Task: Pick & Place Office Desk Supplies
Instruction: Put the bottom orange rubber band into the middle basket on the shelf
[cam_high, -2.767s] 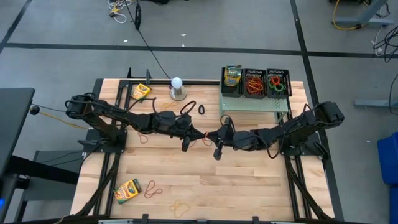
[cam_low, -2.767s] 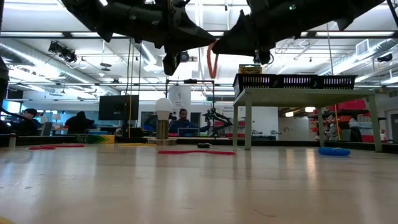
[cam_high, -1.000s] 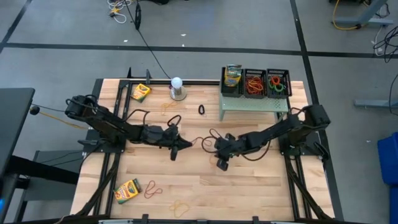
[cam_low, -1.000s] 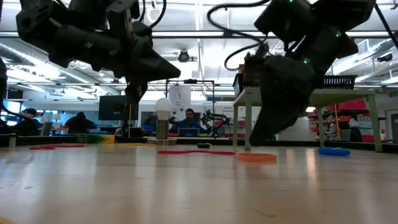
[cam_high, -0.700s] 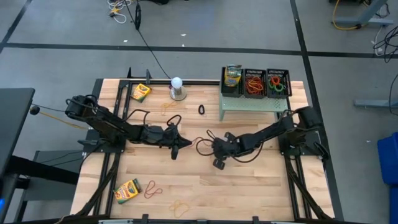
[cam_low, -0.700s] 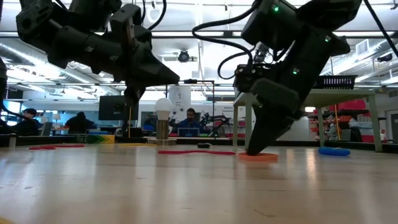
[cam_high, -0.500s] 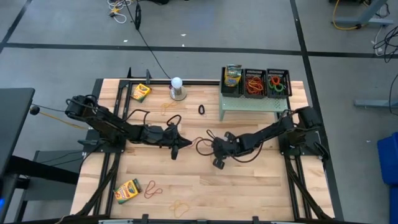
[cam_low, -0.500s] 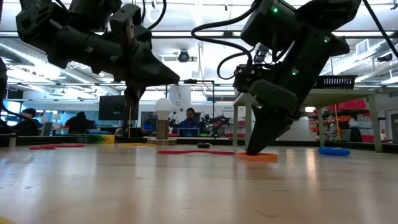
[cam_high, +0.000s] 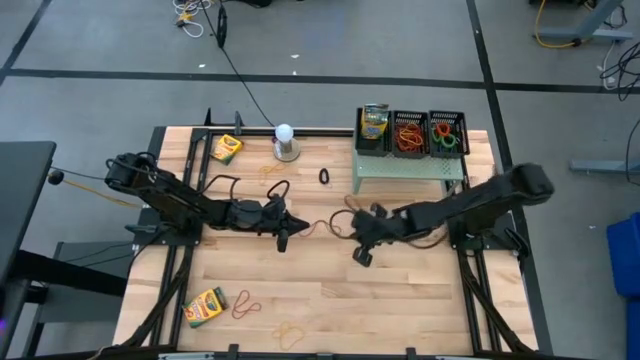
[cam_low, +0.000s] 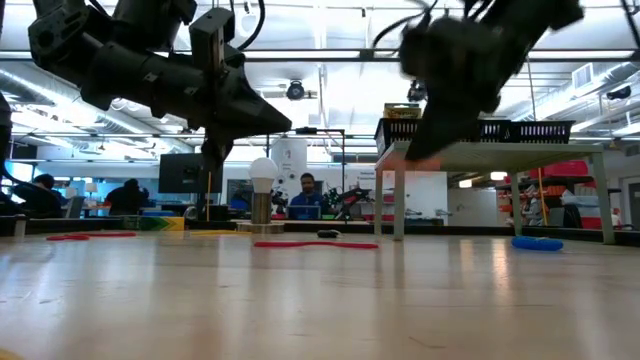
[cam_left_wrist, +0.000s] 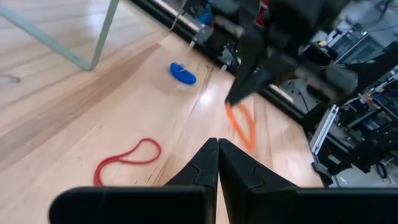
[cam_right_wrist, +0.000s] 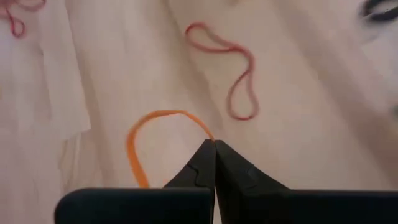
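Note:
My right gripper (cam_right_wrist: 214, 146) is near the table's middle (cam_high: 352, 222), raised above the wood and shut on an orange rubber band (cam_right_wrist: 140, 134). The left wrist view shows that band (cam_left_wrist: 241, 124) dangling under the right fingers. My left gripper (cam_left_wrist: 217, 144) hovers just to the left (cam_high: 290, 228), shut and holding nothing. A red band (cam_left_wrist: 127, 158) and a blue band (cam_left_wrist: 183, 73) lie flat on the table. Three black mesh baskets (cam_high: 408, 133) stand on the pale green riser (cam_high: 410, 165); one holds a crayon box (cam_high: 374, 122). My right gripper pinches one spot of the orange band's loop (cam_right_wrist: 202, 132) between its two fingertips. The fingers slant down from above. The rest of the loop hangs slack below them, clear of the table.
Crayon boxes lie at the far left (cam_high: 226, 147) and near left (cam_high: 205, 306). A white ball on a metal base (cam_high: 285, 140) stands at the far edge. Loose bands lie about: black (cam_high: 324, 176), tan (cam_high: 270, 170), red (cam_high: 245, 303), tan (cam_high: 288, 330). The riser stands at far right.
My right gripper came down on the orange band lying on the table, shut on it, then rose; the band has been lifted clear of the wood and now hangs from the fingertips.

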